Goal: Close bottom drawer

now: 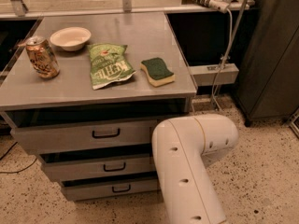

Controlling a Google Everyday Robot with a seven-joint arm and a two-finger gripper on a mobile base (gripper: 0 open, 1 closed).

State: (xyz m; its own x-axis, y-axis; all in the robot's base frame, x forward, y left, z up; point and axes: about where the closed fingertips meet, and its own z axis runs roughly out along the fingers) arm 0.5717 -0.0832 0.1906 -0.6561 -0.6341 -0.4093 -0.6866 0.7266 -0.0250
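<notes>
- The bottom drawer (93,190) is the lowest of three stacked grey metal drawers, directly under the middle drawer (84,168) and just above the speckled floor (28,199).
- Its front panel is the shallowest of the stack, level and facing the camera.
- A small black loop handle (121,188) sits at the panel's centre.
- A narrow dark strip shows above its top edge, so it looks pulled out a little, not flush.
- Its right end is hidden behind the white arm (187,171).
- The gripper is out of view.

Bottom drawer (112,188) ajar, arm (187,171) across its rt end, tool unseen.
</notes>
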